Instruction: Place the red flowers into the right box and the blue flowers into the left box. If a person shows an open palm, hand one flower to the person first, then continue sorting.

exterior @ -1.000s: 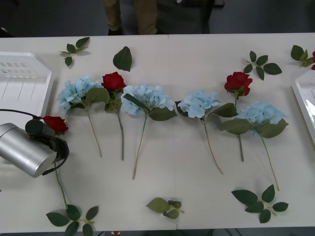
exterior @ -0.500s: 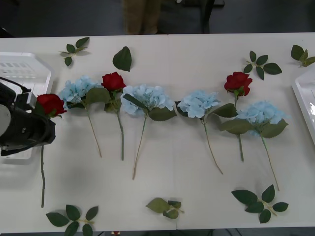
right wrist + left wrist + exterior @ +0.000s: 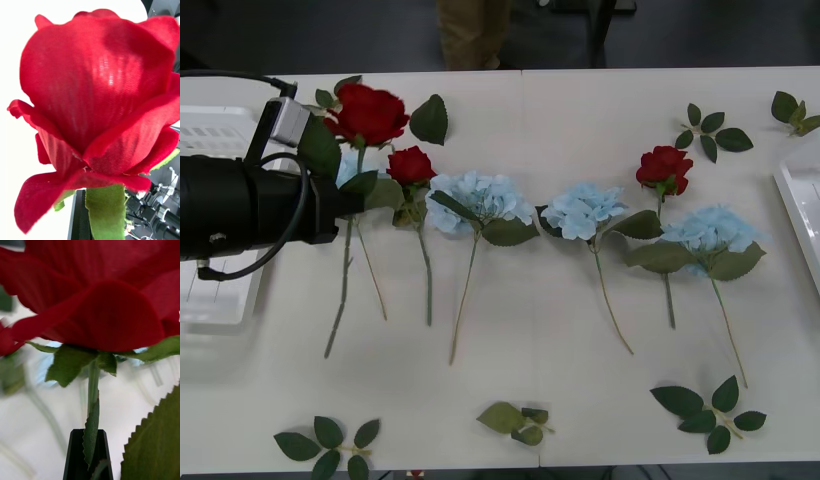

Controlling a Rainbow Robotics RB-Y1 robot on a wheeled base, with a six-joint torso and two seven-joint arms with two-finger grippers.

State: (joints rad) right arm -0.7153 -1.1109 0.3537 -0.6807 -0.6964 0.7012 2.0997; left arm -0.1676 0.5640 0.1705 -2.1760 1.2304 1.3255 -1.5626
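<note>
- The left gripper (image 3: 350, 204) is out over the table's left part, its black fingers (image 3: 77, 459) pinched narrow on the green stem of a red rose (image 3: 368, 112).
- In the left wrist view a small leaf lies pressed between those fingers, and the stem runs straight out from them to the rose head (image 3: 97, 303) just beyond the tips.
- In the front view the held rose head stands past the fingers on the far side. The rest of its stem slants back from them toward the near edge, clear of the table.
- The left box (image 3: 225, 135) lies behind the fingers, partly under the black arm.
- A pale blue flower (image 3: 340, 172) sits right beside the fingertips, mostly hidden by them.
- A second red rose (image 3: 411, 165) lies just past the fingertips toward the table's middle.
- Farther out from the fingers lie three more blue flowers (image 3: 480, 198) (image 3: 582, 211) (image 3: 710, 230), with a third rose (image 3: 664, 167) between the last two.
- The right box (image 3: 802, 205) is well apart from the fingers, at the table's opposite edge.
- The right wrist view has a red rose head (image 3: 97, 93) very close. The right gripper grips it by the stem.
</note>
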